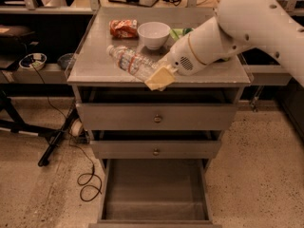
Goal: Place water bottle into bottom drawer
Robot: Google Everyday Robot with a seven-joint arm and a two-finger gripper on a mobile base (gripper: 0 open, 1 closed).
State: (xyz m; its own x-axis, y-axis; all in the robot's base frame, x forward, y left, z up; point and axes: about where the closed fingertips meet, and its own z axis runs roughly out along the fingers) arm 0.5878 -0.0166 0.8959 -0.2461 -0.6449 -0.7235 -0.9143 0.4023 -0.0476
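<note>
The water bottle (129, 61) is held on its side above the cabinet top, white cap pointing back-left and base toward the front edge. My gripper (160, 77), cream-coloured at the end of the white arm (223, 32), is at the bottle's base end near the front edge and holds it. The bottom drawer (154, 191) is pulled out below, and its plain grey inside holds nothing.
A white bowl (153, 33), a red snack packet (123, 27) and a green item (179, 32) half hidden by the arm sit at the back of the top. The two upper drawers (156, 118) are partly open. Cables and a stand's legs (57, 137) lie on the floor at left.
</note>
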